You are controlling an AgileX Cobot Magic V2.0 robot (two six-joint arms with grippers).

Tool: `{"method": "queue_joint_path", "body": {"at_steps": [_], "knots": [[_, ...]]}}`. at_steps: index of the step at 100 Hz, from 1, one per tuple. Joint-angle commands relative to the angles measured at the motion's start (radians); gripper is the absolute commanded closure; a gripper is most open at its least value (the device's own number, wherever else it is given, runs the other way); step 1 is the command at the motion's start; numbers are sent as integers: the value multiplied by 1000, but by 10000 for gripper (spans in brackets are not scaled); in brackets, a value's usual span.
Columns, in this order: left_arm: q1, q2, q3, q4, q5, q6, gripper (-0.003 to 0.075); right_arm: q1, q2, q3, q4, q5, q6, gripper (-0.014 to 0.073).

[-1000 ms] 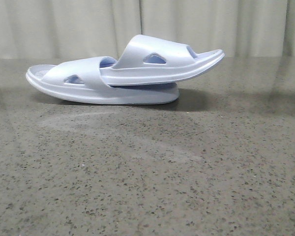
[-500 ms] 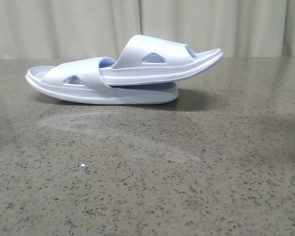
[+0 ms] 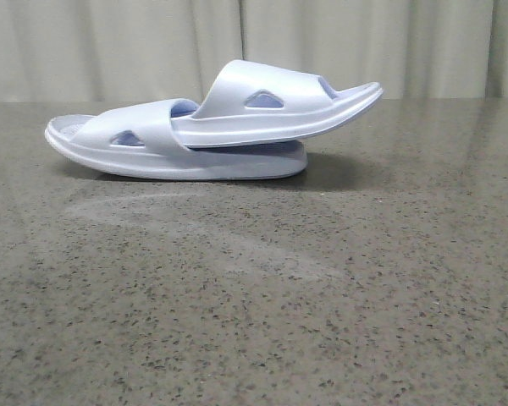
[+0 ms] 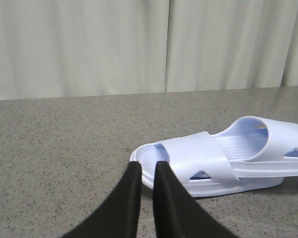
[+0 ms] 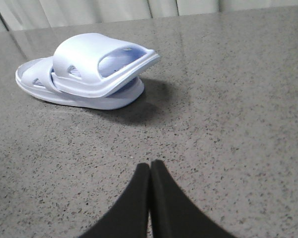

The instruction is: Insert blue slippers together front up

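Note:
The two blue slippers lie nested at the back of the table. The lower slipper (image 3: 152, 156) rests flat. The upper slipper (image 3: 271, 106) is pushed under its strap, with its front tilted up to the right. Neither gripper shows in the front view. In the left wrist view my left gripper (image 4: 147, 166) is nearly shut and empty, a narrow gap between its fingers, just short of the lower slipper's (image 4: 193, 158) open end. In the right wrist view my right gripper (image 5: 150, 166) is shut and empty, well back from the pair (image 5: 89, 59).
The speckled grey stone table (image 3: 254, 321) runs from the slippers to the near edge. Pale curtains (image 3: 110, 42) hang behind the table's back edge.
The upper slipper's raised tip has shifted very slightly left. Dark shadows at the table's left and right sides have faded away.

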State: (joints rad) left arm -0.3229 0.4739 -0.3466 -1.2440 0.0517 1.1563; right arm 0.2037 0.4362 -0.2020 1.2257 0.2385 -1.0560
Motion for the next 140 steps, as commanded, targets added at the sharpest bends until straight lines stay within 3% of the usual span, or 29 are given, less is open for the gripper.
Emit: {"method": "queue_joint_path", "body": {"at_steps": [1, 102, 106, 111, 121, 128, 140], "knots": [[-8, -28, -9, -26, -52, 0, 705, 4, -3, -11, 91, -32, -5, 673], [-8, -37, 10, -48, -65, -14, 705, 4, -3, -10, 130, -27, -5, 673], [-8, -39, 19, -8, -52, -73, 705, 4, -3, -10, 130, -27, -5, 673], [-5, -48, 29, 172, -11, -213, 705, 4, -3, -10, 130, -27, -5, 673], [16, -76, 70, 587, -35, -658, 705, 4, -3, -10, 130, -27, -5, 673], [58, -116, 116, 797, -73, -874, 705, 4, -3, -10, 130, -27, -5, 673], [145, -199, 181, 1020, -83, -1080, 705, 4, -3, -10, 130, -27, -5, 673]]}}
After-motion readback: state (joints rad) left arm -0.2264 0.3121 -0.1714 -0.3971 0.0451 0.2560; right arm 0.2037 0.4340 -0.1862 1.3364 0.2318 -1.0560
